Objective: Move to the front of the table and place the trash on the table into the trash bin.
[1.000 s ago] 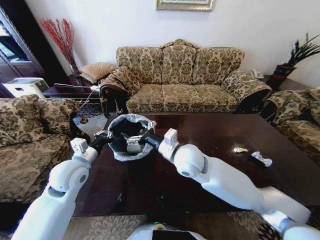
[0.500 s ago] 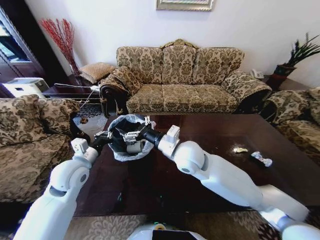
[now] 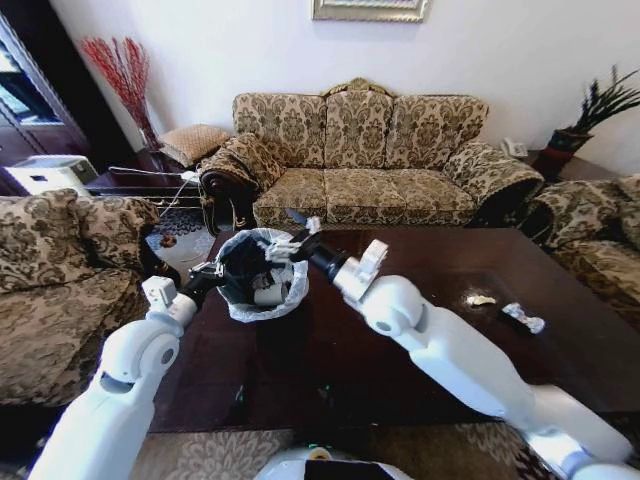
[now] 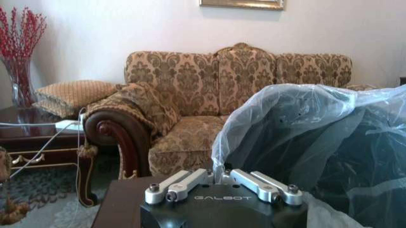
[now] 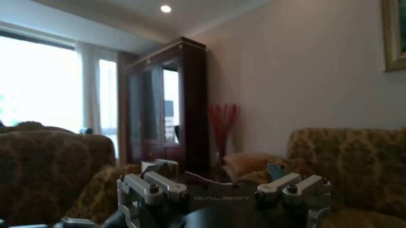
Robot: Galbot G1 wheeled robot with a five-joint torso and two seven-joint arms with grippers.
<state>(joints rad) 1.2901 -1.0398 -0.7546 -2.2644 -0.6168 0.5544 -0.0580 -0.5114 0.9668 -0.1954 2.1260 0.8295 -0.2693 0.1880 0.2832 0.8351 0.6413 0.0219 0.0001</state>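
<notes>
The trash bin (image 3: 262, 272), black with a white bag ruffled over its rim, stands on the left part of the dark table (image 3: 450, 260). My left gripper (image 3: 212, 271) is shut on the near-left rim, and the bag (image 4: 298, 133) bulges beside it in the left wrist view. Above the bin's far-right rim hangs my right gripper (image 3: 291, 240), open and empty; its fingers (image 5: 152, 186) stand wide apart in the right wrist view. A white piece (image 3: 266, 294) lies inside the bin. Two pieces of trash lie at the table's right: a yellowish scrap (image 3: 481, 299) and a crinkled white wrapper (image 3: 522, 318).
A patterned sofa (image 3: 365, 160) stands behind the table, with armchairs at the left (image 3: 50, 270) and right (image 3: 590, 230). A side table with a vase of red twigs (image 3: 125, 75) is at the back left. A potted plant (image 3: 590, 115) is at the back right.
My right gripper has risen out of the bin and drawn back over its far-right rim. The left gripper and the bin have stayed put.
</notes>
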